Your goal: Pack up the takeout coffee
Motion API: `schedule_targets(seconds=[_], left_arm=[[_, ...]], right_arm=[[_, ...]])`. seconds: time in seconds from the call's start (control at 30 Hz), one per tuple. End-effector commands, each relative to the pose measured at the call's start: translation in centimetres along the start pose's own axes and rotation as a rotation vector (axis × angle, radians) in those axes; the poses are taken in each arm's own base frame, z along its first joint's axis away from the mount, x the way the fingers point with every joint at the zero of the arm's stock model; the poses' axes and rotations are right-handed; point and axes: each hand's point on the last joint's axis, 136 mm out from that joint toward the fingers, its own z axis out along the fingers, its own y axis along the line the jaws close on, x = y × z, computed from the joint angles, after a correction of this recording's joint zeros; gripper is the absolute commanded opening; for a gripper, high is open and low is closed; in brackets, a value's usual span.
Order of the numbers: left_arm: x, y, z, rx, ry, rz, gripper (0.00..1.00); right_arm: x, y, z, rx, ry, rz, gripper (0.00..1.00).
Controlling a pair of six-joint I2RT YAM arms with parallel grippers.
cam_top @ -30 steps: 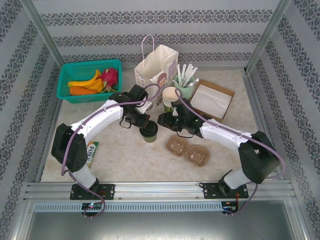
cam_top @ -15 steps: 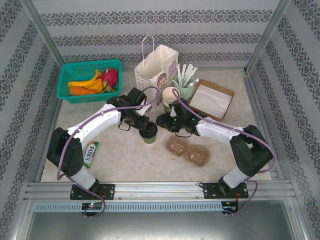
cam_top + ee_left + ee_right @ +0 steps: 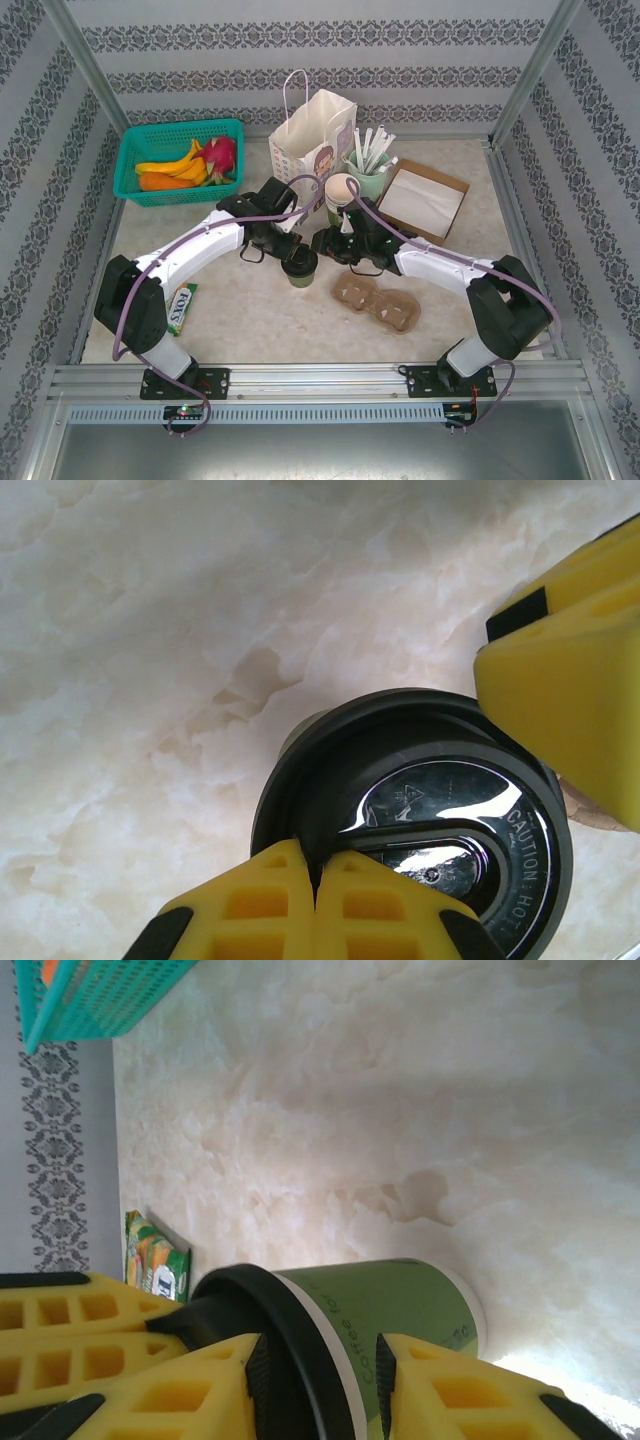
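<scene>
1. Standing upright on the marble-look table (image 3: pixel 250 320), roughly mid-table, the takeout coffee (image 3: pixel 299 266) is found right between the two grippers, so it's not packed into anything.
2. Its black lid (image 3: pixel 440 810) is met from above by the left gripper (image 3: pixel 318 865). Both yellow fingers are squeezed together with nothing between them, and the tips are down on the lid's edge.
3. The right gripper (image 3: pixel 320 1360) is turned on its side at the cup with its fingers apart and the lid's rim sitting in the gap. One finger is seen over the lid and the other against the green wall. Whether the rim is actually being pinched can't be told.
4. Just right of the cup, a brown pulp cup carrier (image 3: pixel 378 298) is laid flat on the table, not touching it.
5. Behind the grippers, a stack of lidless cups (image 3: pixel 340 195) is set beside a white paper bag (image 3: pixel 315 135) and a mint cup of wrapped straws (image 3: pixel 368 170).
6. Further out, a cardboard box of napkins (image 3: pixel 425 198) is parked back right, a teal basket (image 3: pixel 130 165) of fruit back left, and a Fox's candy packet (image 3: pixel 182 305) by the left arm.
</scene>
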Motion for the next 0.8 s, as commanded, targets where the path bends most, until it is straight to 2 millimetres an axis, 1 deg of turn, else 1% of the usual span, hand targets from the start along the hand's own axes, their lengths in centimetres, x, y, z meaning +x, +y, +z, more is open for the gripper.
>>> schedule_targets(seconds=[0.0,0.13,0.33,0.63,0.77], left_arm=[[1.5,-0.4,1.4,0.004,0.042,-0.015,0.00],[1.7,-1.1,2.3,0.038,0.036,-0.039,0.00],[1.5,-1.9,2.9,0.065,0.011,-0.032,0.00],[1.1,-1.2,2.3,0.017,-0.001,-0.021,0.00],[1.1,-0.9,2.0,-0.006,-0.005,-0.024,0.00]], right_arm=[[1.6,-1.1,1.2,0.026,0.048,0.017,0.37],[2.2,-0.8,2.4,0.005,0.087,0.017,0.38],[2.0,0.3,3.7,-0.041,0.119,0.025,0.41],[2.1,1.9,5.5,-0.090,0.172,0.019,0.44],[1.6,2.7,5.5,-0.106,0.163,0.008,0.44]])
